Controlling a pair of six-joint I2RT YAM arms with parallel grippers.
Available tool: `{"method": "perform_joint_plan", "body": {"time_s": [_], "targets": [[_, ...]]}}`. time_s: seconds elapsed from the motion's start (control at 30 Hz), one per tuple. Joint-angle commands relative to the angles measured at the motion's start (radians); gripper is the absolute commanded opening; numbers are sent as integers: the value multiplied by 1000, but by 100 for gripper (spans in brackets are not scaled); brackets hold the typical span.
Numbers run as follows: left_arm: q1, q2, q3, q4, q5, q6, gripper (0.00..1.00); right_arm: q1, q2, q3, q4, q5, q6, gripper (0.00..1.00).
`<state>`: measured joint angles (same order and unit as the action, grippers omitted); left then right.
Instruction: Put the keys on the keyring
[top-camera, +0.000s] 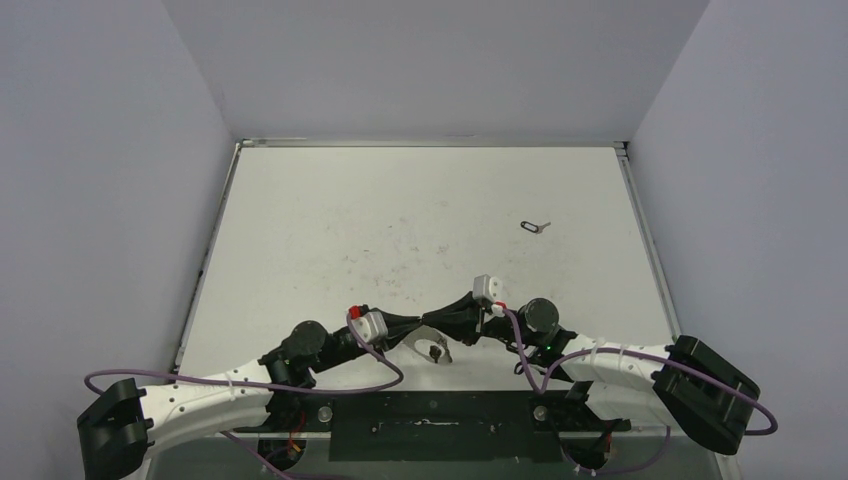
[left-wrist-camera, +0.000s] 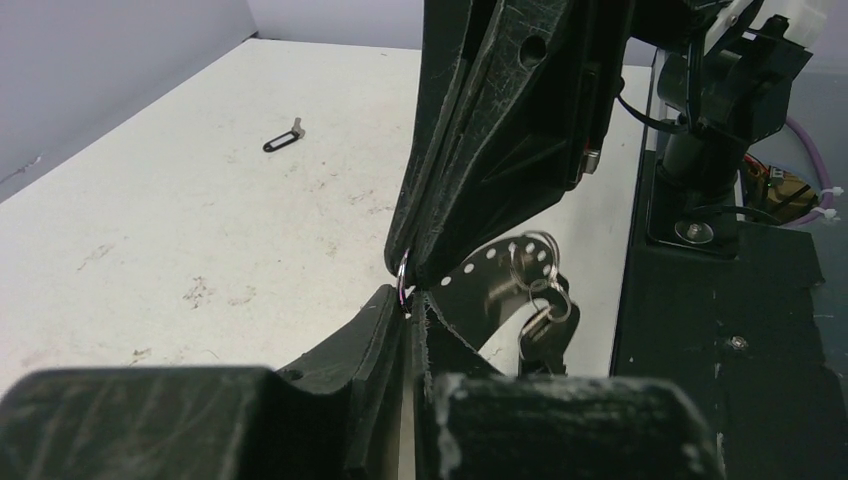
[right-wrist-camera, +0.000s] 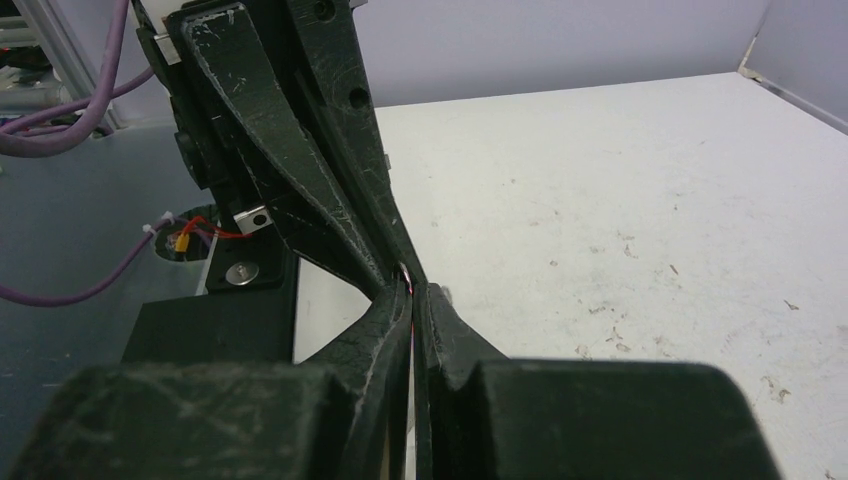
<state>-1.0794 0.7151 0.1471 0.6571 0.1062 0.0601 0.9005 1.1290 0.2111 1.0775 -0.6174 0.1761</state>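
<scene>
Top external view: the keys (top-camera: 535, 226), a tiny silver key joined to a small black oblong loop, lie flat on the white table (top-camera: 330, 200). They sit right of centre, towards the far right corner, with nothing touching them. The left wrist view shows the same item (left-wrist-camera: 283, 140) alone on the bare surface, well apart from both arms.

The keyring (left-wrist-camera: 401, 278) is held above the near edge, at mid-width. Only a short arc of thin silvery wire is visible, at the point where the two sets of fingertips meet. Just beside that point hangs a black perforated piece (left-wrist-camera: 487, 277) with several small silver rings (left-wrist-camera: 545, 292) bunched against it.

The left gripper (left-wrist-camera: 410, 305) is clamped tight on the wire, its fingers pressed together. The right gripper (right-wrist-camera: 415, 295) reaches in from the opposite side and pinches the same spot, tip to tip with the left, its fingers likewise closed with only a sliver of gap.

Scuff marks dot the table. Purple cables (top-camera: 350, 385) loop around both arms near the black base plate (top-camera: 430, 432) along the near edge.
</scene>
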Motion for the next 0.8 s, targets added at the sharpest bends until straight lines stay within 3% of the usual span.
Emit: {"method": "perform_joint_plan", "body": {"time_s": [0.0,0.2,0.27,0.33,0.53,0.77], "targets": [[-4,-19,63,81,11,-14,0,15,-27,25,15,-34,-22,0],[-4,-44,58,58,3,-20,0,16,-34,26,4,-33,-27,0],[-4,-47,60,53,0,-24,11,15,-34,28,3,-34,-27,0],[-4,-44,63,52,1,-25,13,15,-32,29,2,-37,-27,0],[-3,-27,78,41,0,-19,12,15,-29,33,-6,-45,-28,0],[-3,-26,85,33,-22,-20,0,15,-28,37,-23,-50,-38,0]]}}
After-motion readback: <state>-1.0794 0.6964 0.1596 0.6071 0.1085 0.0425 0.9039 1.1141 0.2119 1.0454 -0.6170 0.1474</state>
